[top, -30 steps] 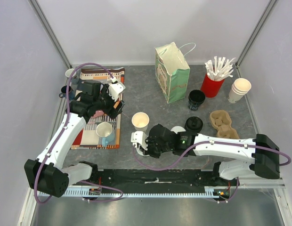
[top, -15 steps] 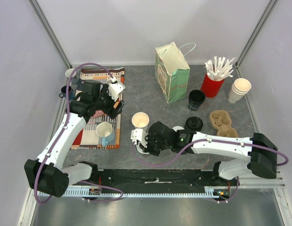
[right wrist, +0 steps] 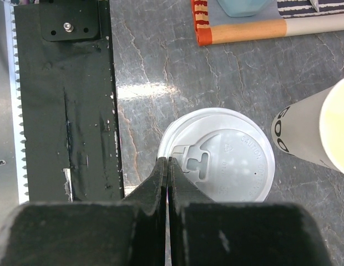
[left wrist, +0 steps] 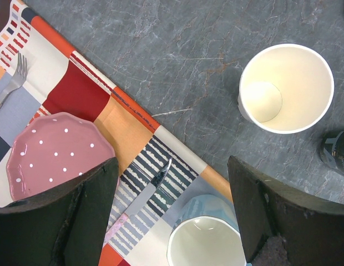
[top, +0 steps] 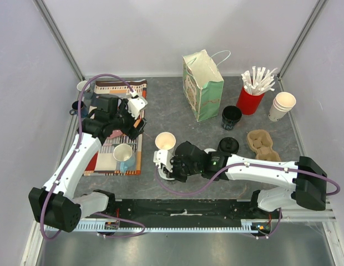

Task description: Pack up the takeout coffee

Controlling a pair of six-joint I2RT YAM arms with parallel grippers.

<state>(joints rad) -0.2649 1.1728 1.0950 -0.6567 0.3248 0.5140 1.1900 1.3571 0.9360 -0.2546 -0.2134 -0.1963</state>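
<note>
Close to the front rail of the grey, marble-veined table (top: 177, 124), the right gripper (right wrist: 167, 164) is holding its dark fingers shut above a white sip lid (right wrist: 222, 158). The lid is lying flat and round, its moulded spout tab pointing back at the fingertips. The thin plastic edge is not nipped between them. Just beside the lid, on its far side from the arm bases, a paper cup (right wrist: 310, 133) is standing upright and uncapped, its wall pale and smooth and its cream inside bare. The coming move is probably turning on that short gap, with the lid needing to rise and cross to the open mouth. The right arm is plainly the nearer one. The left gripper (left wrist: 172, 166) is hanging spread wide and holding nothing over a striped placemat (left wrist: 72, 91), above a blue mug (left wrist: 208, 213) and a dotted pink plate (left wrist: 50, 152).
</note>
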